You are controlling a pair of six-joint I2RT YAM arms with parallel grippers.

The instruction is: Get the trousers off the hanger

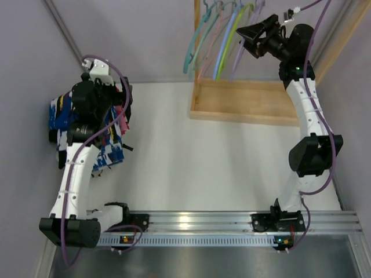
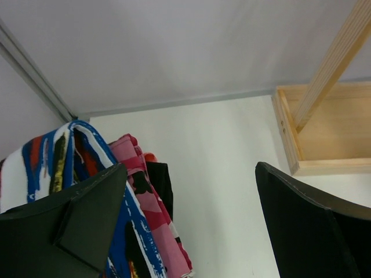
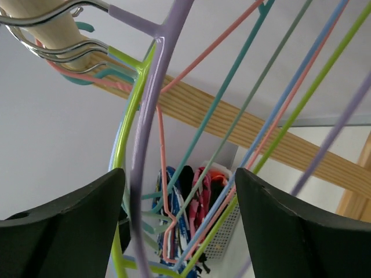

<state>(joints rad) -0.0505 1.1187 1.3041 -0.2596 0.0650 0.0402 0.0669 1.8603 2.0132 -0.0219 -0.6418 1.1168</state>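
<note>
The heap of small cloth trousers, blue-and-white, pink-red camouflage and black, lies in a white basket well left of the light wooden rack, right by the left pincer, which gapes empty. The right pincer, also agape, straddles a bare lilac plastic hanger on that rack.

Free room over mid table; trousers heap L, hangers far R.

My left arm and right arm are white shells between bulky black joints, each trailed by a purple cable cinched with white ties. My fingers are matte black wedges.
</note>
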